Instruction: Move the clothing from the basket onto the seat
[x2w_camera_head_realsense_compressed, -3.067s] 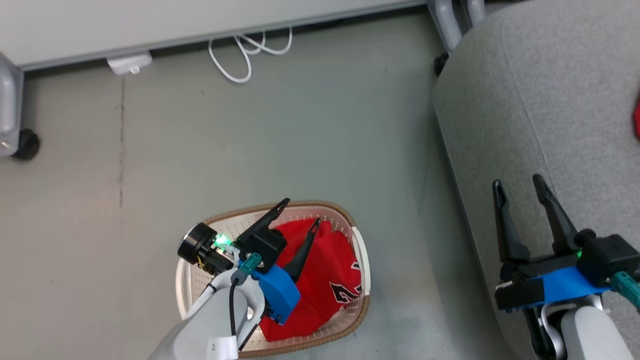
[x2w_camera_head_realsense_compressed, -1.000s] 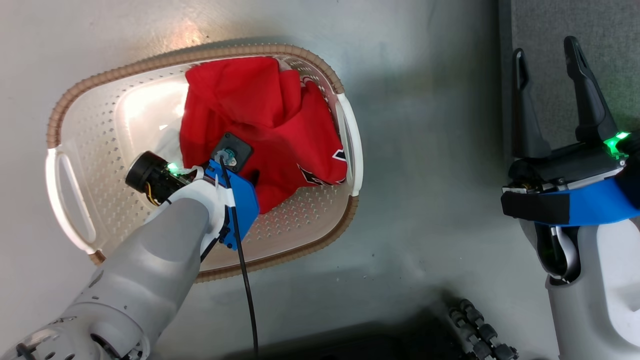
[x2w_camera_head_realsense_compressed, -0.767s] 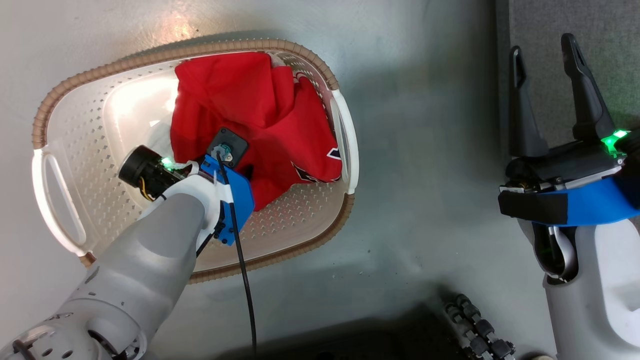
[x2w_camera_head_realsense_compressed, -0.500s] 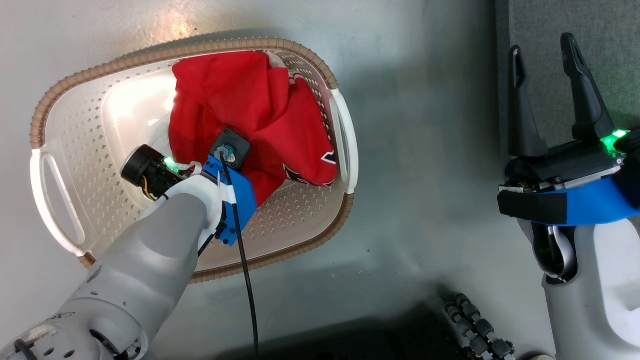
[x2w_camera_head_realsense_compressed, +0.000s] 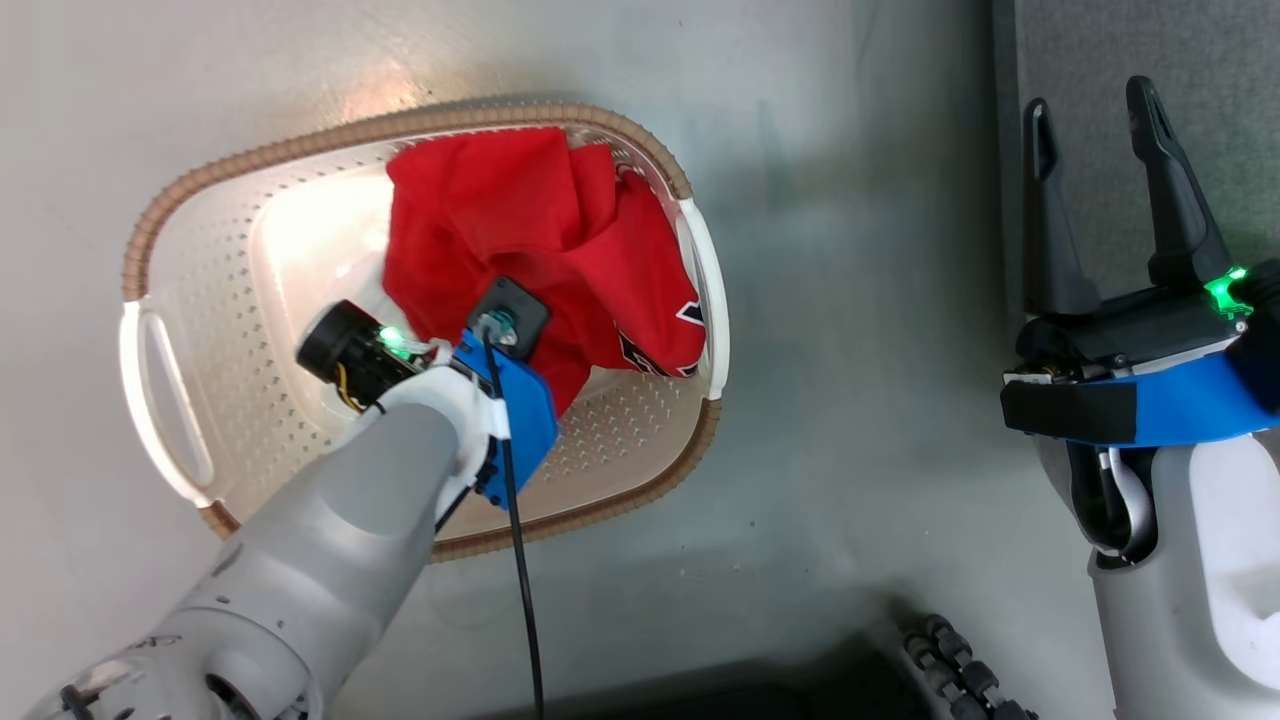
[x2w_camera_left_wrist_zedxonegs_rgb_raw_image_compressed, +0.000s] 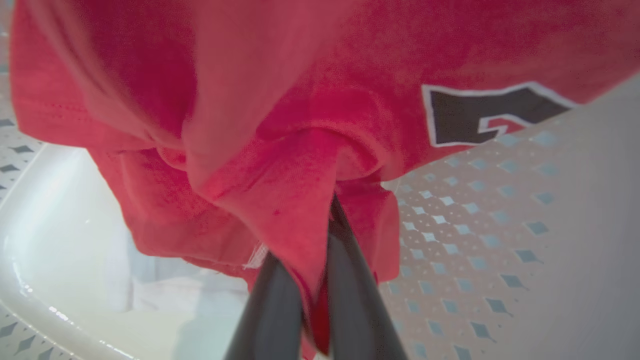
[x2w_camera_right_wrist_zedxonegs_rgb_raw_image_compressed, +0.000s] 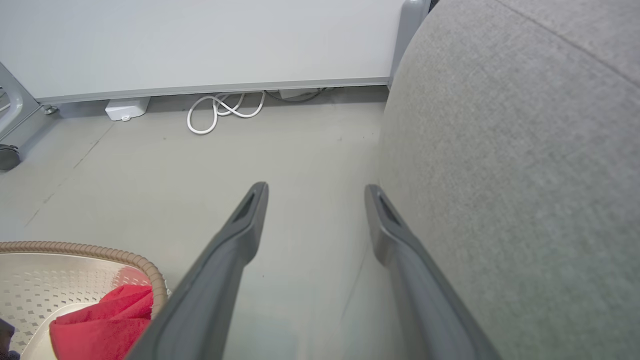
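soft red clothing (x2w_camera_head_realsense_compressed: 520, 215) in cream perforated plastic basket (x2w_camera_head_realsense_compressed: 250, 165), left gripper (x2w_camera_left_wrist_zedxonegs_rgb_raw_image_compressed: 320, 250) clamped on it, right gripper (x2w_camera_head_realsense_compressed: 1092, 105) fingers apart at three o'clock

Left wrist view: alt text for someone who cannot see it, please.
The left gripper is shut on a fold of the red clothing, which bunches over its two dark fingers. Behind it is the cream perforated basket; black-and-white lettering shows on the cloth at upper right.

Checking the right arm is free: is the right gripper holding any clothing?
No, the right gripper stands open with nothing held between its fingers.
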